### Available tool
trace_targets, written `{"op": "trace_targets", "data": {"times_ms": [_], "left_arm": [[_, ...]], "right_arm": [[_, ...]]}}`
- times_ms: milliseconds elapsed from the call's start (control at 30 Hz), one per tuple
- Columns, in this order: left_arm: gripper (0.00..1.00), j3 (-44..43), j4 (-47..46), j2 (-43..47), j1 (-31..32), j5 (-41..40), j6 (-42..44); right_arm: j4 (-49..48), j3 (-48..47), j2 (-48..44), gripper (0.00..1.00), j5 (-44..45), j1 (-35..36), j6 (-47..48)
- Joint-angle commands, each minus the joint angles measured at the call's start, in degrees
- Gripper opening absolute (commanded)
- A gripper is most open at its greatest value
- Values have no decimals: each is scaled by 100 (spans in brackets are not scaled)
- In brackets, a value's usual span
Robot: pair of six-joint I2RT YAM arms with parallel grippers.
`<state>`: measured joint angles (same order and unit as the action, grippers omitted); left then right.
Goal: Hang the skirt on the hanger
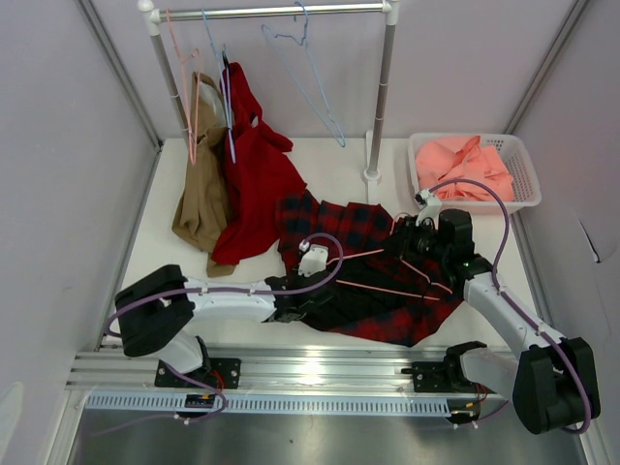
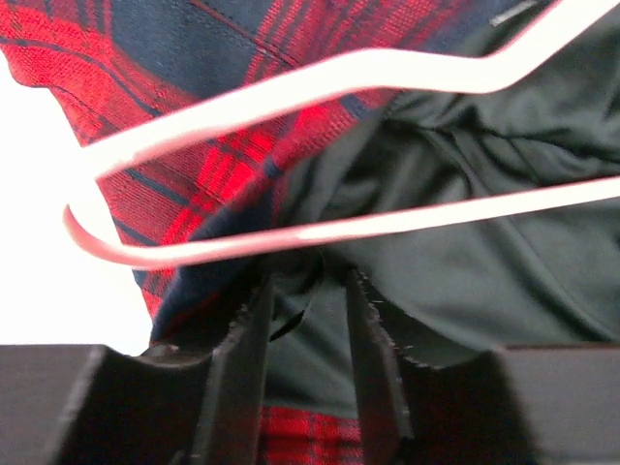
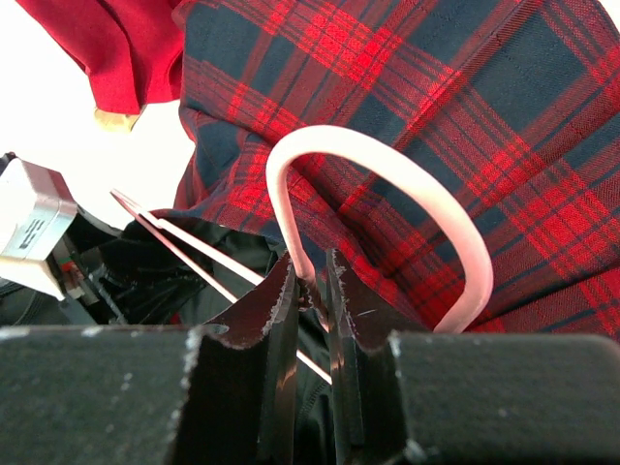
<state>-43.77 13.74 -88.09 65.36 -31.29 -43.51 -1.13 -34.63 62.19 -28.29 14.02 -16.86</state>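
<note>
- A white table boxed in by pale grey walls carries the skirt. It lies crumpled at the centre with its black lining turned up on the near side.
- The hanger lies on top of the skirt, its wire frame across the lining and its hook toward the skirt's right end.
- The right gripper is pressed tight on the hanger's wire at the foot of the hook, over the plaid. Its arm hides the skirt's right end from above.
- The left gripper sits at the skirt's left side, jaws closing with a fold of black lining between them. A purple cable loops over the skirt here.
- Behind the skirt stands a clothes rail. A red garment hangs down to the skirt's far left corner, with a tan garment beside it.
- Light-blue hangers dangle above.
- Beyond the skirt's right end, a white basket holds a salmon-pink cloth.
</note>
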Motion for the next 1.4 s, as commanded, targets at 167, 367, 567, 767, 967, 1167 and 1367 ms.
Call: {"op": "trace_targets", "data": {"times_ms": [167,367,567,767,967,1167,1367], "left_arm": [[22,26,-363,-103,-120,-185,114],[17,237,-512,362,-155,-79,316],[3,588,-608,863,-305,184,492],[0,1159,-1259,1540,-436,956,1002],[0,1809,-2137,2050,-902,1836,1125],[0,1942,-2429,2305,-1210,2637,1283],[0,1995,-2174,2490,-1394,2742,1169]], "right_arm": [[-90,-184,-137,0,52,4,25],[-72,-176,-146,0,52,4,43],[-54,-193,-137,0,96,4,69],[-72,-193,-181,0,131,4,34],[-151,-228,-190,0,105,4,-45],[-195,-202,-146,0,61,4,-81],[-151,-193,-155,0,131,4,-36]]}}
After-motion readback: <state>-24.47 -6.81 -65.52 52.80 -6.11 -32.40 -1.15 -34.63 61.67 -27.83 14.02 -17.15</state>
